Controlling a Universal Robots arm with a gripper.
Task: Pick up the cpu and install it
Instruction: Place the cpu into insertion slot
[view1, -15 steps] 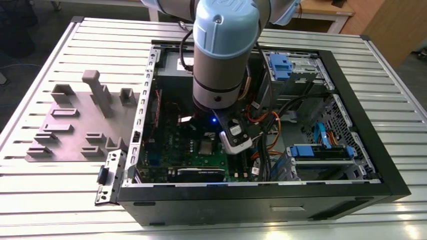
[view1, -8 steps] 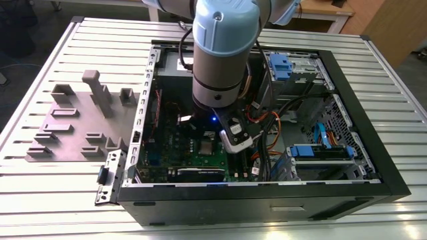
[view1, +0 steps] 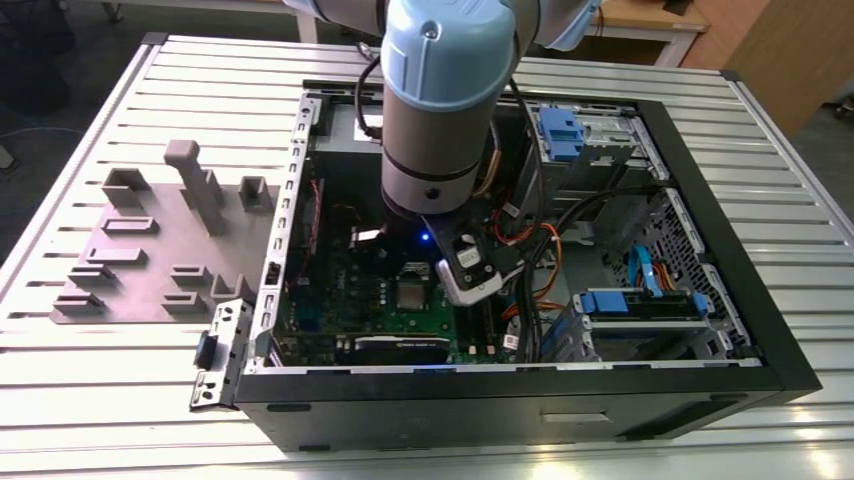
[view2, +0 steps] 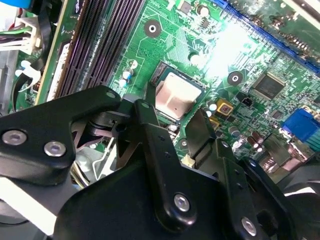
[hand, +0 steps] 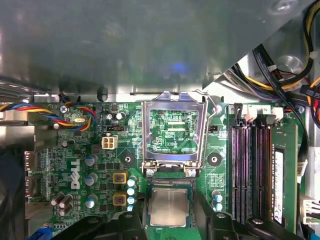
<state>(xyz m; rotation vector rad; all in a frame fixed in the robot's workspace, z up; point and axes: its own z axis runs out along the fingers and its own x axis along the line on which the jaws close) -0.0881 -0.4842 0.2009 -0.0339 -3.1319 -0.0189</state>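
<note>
Ribbed metal table (view1: 80, 400). One open computer case (view1: 534, 390) on it, with a grey holder plate (view1: 134, 250) by the case's edge on the exterior view's left. The arm (view1: 441, 100) hangs into the case. One cpu (hand: 170, 207) lies flat in its socket on the green motherboard (hand: 55, 160), just beside the raised socket frame (hand: 172, 100). The gripper (hand: 170, 216) is part shut, one finger on each side of the cpu. The board carries white print (unread). First wrist view: two tan square components (hand: 119, 178). Second wrist view: one blue connector (view2: 300, 125).
</note>
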